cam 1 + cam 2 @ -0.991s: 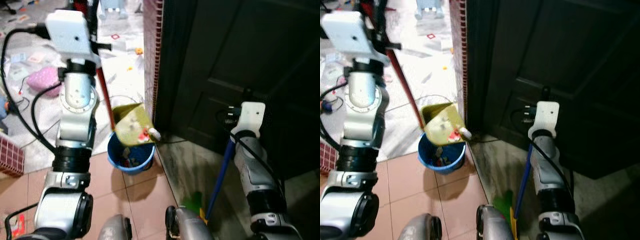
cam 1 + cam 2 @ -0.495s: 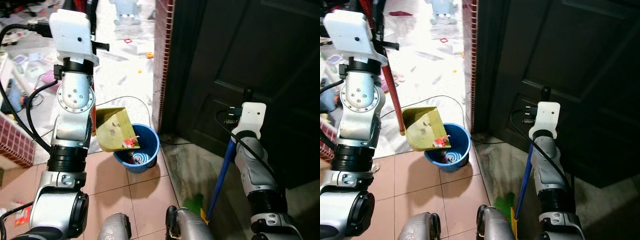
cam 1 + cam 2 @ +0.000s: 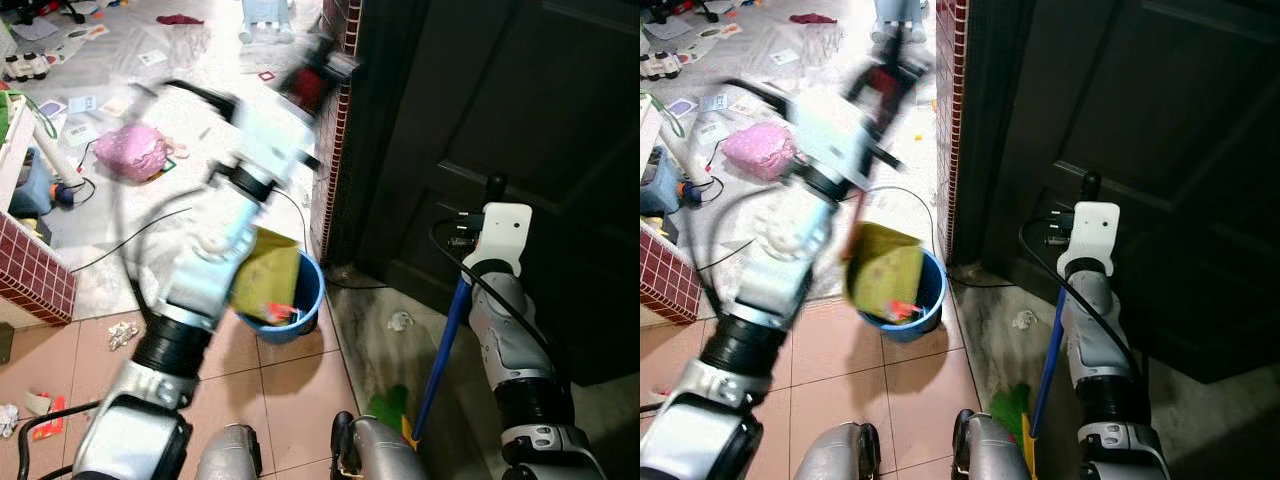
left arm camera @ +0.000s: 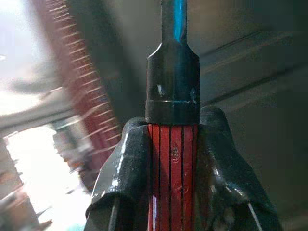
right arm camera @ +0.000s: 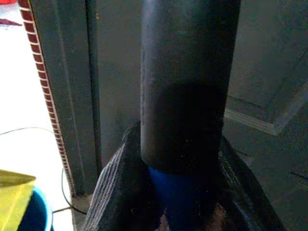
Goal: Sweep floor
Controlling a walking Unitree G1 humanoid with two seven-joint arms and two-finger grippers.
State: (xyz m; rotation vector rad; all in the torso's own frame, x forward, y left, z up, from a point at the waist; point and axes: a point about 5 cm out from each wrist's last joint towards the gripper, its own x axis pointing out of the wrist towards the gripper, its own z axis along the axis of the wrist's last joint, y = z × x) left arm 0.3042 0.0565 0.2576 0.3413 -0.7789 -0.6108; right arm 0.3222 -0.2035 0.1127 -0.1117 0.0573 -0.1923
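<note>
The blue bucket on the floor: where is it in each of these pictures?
Left eye view: blue bucket low centre, behind the yellow dustpan.
Right eye view: left of centre.
Left wrist view: not seen.
Right wrist view: bottom corner.
Shared landmark: dark door.

left arm [image 3: 215,270] blurred | yellow dustpan [image 3: 266,283] tilted over blue bucket [image 3: 303,300] | broom [image 3: 440,350] upright

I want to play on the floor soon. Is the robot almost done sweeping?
Not quite. The left hand grips the red dustpan handle and tips the yellow dustpan into the blue bucket, where some rubbish already lies. The right hand holds the blue broom upright by the dark door. Still left: a crumpled scrap by the door, more scraps on the tiles, and toys beyond.
</note>
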